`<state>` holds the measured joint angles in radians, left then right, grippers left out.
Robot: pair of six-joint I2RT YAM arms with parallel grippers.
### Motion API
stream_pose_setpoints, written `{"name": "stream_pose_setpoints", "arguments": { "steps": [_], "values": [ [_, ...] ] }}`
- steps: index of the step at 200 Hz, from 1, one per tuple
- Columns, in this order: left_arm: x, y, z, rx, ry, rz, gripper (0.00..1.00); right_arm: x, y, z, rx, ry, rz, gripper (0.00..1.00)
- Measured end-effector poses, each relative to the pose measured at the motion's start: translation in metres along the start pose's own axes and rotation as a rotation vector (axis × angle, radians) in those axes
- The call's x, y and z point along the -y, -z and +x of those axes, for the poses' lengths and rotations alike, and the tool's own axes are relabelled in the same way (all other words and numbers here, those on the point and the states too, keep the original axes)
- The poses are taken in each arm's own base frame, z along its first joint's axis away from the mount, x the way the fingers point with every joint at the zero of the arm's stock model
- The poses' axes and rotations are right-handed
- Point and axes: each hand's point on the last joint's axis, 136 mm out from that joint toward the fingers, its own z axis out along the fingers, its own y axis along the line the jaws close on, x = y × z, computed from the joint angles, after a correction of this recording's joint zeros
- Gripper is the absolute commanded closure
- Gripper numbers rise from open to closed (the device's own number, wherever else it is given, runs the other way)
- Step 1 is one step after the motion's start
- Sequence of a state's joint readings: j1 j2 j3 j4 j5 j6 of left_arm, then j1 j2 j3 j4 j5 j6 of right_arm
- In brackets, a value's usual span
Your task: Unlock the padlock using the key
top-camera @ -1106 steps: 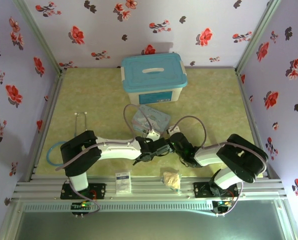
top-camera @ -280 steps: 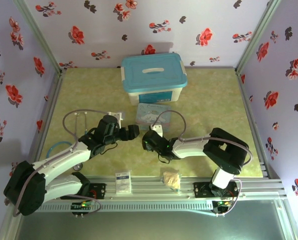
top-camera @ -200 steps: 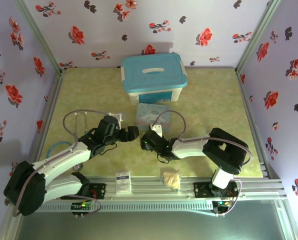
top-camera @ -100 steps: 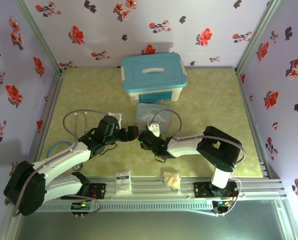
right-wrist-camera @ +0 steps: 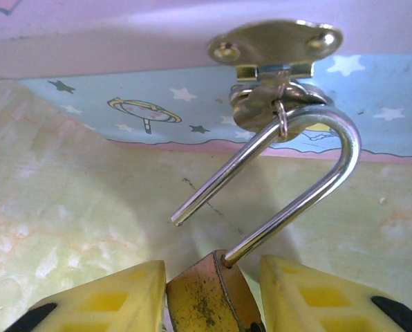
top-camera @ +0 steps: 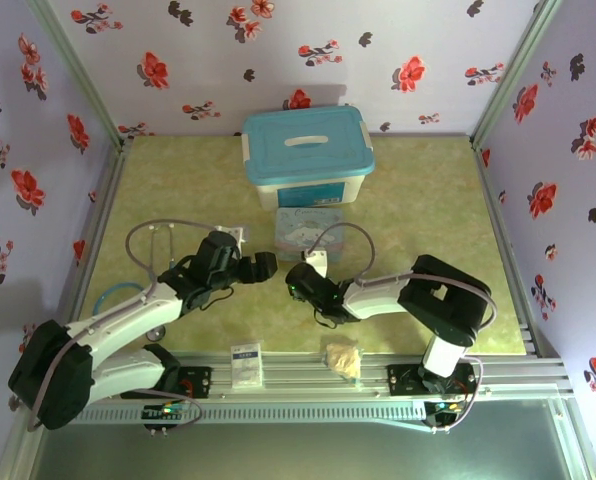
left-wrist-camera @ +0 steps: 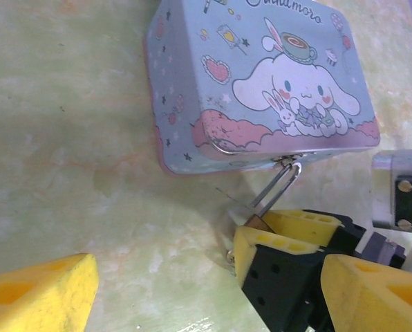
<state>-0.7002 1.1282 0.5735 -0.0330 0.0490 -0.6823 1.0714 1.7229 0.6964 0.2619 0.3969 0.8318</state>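
Padlock between right jaws, shackle open, hooked on tin hasp

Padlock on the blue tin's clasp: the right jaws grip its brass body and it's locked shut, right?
Not locked. The right wrist view shows the shackle open, one leg free of the padlock body. The rest is right: the right jaws grip the brass body, and the shackle hangs through the clasp on the blue tin.
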Motion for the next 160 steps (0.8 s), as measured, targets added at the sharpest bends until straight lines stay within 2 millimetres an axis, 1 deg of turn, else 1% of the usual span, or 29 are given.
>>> {"name": "stream_pose_setpoints", "arguments": {
  "steps": [11,22,36,56,89,105,123,151,160],
  "values": [
    [0.001,-0.002,-0.003,0.003,-0.001,-0.006,0.16,0.0,0.001,0.001,-0.003,-0.014,-0.015,0.64],
    [0.002,-0.005,-0.006,0.001,-0.004,-0.012,0.16,-0.001,0.002,0.002,-0.007,-0.027,-0.031,0.68],
    [0.005,-0.013,-0.011,-0.006,-0.007,-0.019,0.16,-0.003,0.005,0.005,-0.018,-0.042,-0.055,0.71],
    [0.01,-0.021,-0.018,-0.005,-0.011,-0.019,0.16,-0.006,0.008,0.008,-0.035,-0.061,-0.084,0.71],
    [0.016,-0.034,-0.032,0.009,-0.04,-0.025,0.16,-0.005,0.012,0.013,-0.049,-0.086,-0.115,0.71],
    [0.014,-0.045,-0.038,0.009,-0.051,-0.045,0.16,-0.004,0.014,0.015,-0.052,-0.098,-0.129,0.71],
    [0.009,-0.056,-0.04,-0.003,-0.055,-0.07,0.16,-0.003,0.016,0.016,-0.053,-0.113,-0.14,0.72],
    [0.006,-0.063,-0.042,-0.003,-0.065,-0.093,0.16,-0.002,0.017,0.016,-0.051,-0.14,-0.144,0.74],
    [0.005,-0.066,-0.045,0.001,-0.073,-0.103,0.16,-0.001,0.016,0.015,-0.045,-0.152,-0.148,0.79]
  ]
}}
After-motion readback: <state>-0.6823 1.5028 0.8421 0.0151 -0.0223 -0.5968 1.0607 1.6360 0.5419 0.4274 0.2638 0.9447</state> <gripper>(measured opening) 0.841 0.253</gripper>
